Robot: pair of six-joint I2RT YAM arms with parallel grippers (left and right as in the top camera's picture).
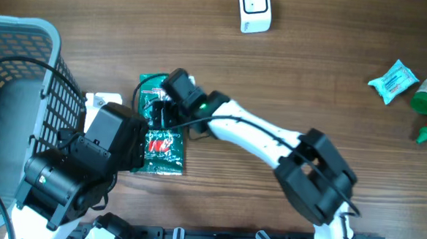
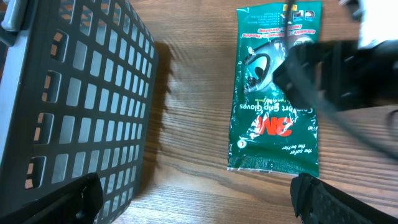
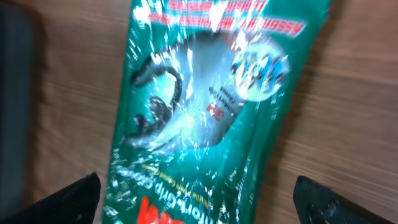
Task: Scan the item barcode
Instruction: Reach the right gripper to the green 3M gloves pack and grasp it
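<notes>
3M glove packet [image 1: 162, 147] lies 12-to-6; right gripper [image 3: 196, 183] nearer, directly over it, spread, empty; left gripper [image 2: 196, 186] spread, packet at 1 o'clock.

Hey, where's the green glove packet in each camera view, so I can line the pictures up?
Overhead: the green glove packet lies left of centre on the table, partly under the left arm and the right arm.
Left wrist: the packet is right of centre, with the basket to its left.
Right wrist: the packet fills the middle, blurred.
Shared landmark: the packet's red logo.
</notes>
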